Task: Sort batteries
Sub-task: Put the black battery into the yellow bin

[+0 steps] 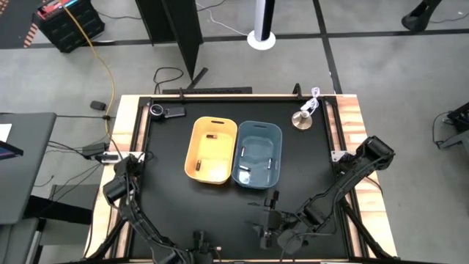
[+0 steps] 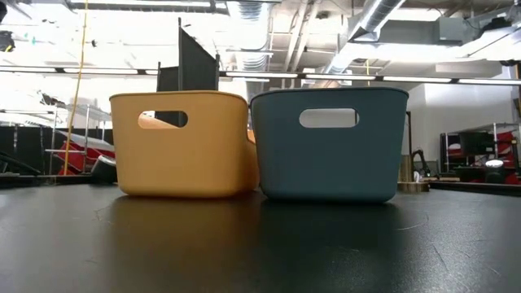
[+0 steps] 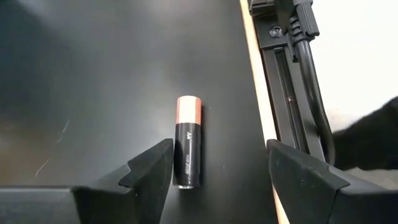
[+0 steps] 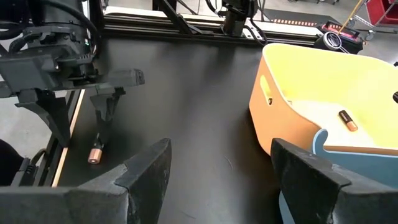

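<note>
Our left gripper (image 3: 214, 171) hangs fingers apart over a black, copper-tipped battery (image 3: 188, 149) lying near the counter's (image 1: 168, 183) front edge. We judge it must drop squarely and clamp mid-body. The right gripper (image 4: 221, 174) waits open, near side.

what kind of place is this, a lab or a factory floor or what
Most likely a robotics lab or workshop: exposed silver ceiling ducts over an open room, a black work table framed by metal rails, and loose cables across the grey concrete floor.
</note>
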`<state>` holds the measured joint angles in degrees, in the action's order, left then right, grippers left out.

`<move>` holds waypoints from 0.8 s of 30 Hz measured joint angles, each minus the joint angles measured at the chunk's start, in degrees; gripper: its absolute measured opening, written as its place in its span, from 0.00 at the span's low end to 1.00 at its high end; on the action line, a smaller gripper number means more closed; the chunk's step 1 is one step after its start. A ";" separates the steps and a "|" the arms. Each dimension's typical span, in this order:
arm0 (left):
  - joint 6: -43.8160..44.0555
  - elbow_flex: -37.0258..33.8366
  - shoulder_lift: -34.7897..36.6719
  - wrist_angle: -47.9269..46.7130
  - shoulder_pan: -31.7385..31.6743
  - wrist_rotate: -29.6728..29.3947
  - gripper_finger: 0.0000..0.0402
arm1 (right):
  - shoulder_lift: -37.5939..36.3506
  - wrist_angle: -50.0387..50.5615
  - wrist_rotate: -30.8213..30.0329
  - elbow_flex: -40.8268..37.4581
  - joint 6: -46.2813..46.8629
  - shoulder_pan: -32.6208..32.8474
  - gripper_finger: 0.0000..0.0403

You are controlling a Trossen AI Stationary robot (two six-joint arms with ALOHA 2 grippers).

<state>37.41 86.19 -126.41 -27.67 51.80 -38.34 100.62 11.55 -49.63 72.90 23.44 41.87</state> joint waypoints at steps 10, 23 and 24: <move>-4.45 0.00 0.00 0.55 -3.72 6.04 0.55 | 0.00 0.15 0.02 0.00 0.00 0.00 0.72; -8.05 0.00 0.11 1.47 -7.64 16.60 0.38 | -0.02 0.17 0.02 0.00 0.00 0.00 0.72; -8.46 0.00 0.16 1.36 -7.93 17.03 0.37 | -0.02 0.17 0.02 0.00 0.00 0.00 0.72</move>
<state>28.95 86.19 -126.25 -26.31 43.87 -21.31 100.60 11.73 -49.60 72.90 23.44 41.87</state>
